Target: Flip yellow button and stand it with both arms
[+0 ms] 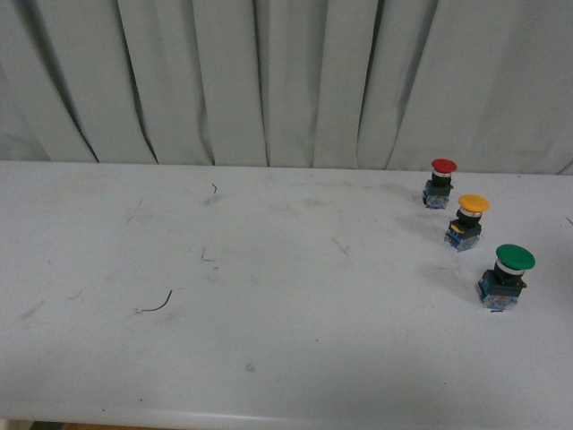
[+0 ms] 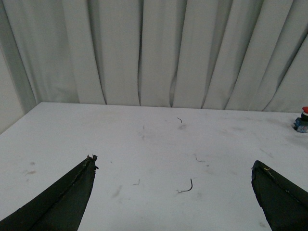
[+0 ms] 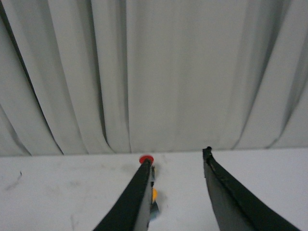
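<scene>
The yellow button (image 1: 467, 222) stands upright on the white table at the right, cap up, between the red-capped switch (image 1: 440, 183) and the green-capped switch (image 1: 506, 277). Neither arm shows in the front view. In the right wrist view my right gripper (image 3: 176, 156) is open and empty; a sliver of the yellow button (image 3: 154, 195) peeks past its one finger (image 3: 137, 197), with the red cap (image 3: 146, 159) beyond. In the left wrist view my left gripper (image 2: 173, 163) is wide open and empty above the table, far from the buttons.
A grey pleated curtain (image 1: 286, 81) hangs behind the table's back edge. A small dark curved wire scrap (image 1: 159, 305) lies on the table left of centre; it also shows in the left wrist view (image 2: 187, 186). The table's front edge (image 1: 224, 419) is near.
</scene>
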`<move>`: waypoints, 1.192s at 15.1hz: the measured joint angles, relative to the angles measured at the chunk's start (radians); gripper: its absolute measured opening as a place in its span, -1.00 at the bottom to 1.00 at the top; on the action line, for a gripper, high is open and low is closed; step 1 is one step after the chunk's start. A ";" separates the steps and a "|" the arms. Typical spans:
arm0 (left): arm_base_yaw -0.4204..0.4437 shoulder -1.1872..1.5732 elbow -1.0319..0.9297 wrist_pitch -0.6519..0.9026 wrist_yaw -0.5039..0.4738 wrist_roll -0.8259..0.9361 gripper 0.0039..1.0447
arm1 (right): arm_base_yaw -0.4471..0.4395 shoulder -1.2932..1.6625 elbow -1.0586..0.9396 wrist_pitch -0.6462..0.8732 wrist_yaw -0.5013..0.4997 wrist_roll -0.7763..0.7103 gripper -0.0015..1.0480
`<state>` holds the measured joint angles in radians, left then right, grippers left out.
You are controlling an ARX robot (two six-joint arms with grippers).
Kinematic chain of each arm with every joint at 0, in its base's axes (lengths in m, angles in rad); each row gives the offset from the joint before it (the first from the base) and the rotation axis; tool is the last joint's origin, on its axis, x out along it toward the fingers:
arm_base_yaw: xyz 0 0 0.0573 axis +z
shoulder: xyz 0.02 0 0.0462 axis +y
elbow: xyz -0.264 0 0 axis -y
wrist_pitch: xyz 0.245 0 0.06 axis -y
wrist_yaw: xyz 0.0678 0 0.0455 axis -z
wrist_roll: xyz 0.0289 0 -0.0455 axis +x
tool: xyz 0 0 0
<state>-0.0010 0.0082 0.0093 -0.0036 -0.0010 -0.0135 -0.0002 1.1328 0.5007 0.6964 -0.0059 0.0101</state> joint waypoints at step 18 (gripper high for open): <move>0.000 0.000 0.000 0.000 0.000 0.000 0.88 | 0.000 -0.605 -0.489 -0.188 0.006 -0.007 -0.97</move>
<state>-0.0010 0.0082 0.0093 -0.0036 -0.0006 -0.0135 -0.0002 0.5282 0.0113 0.5079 0.0002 0.0029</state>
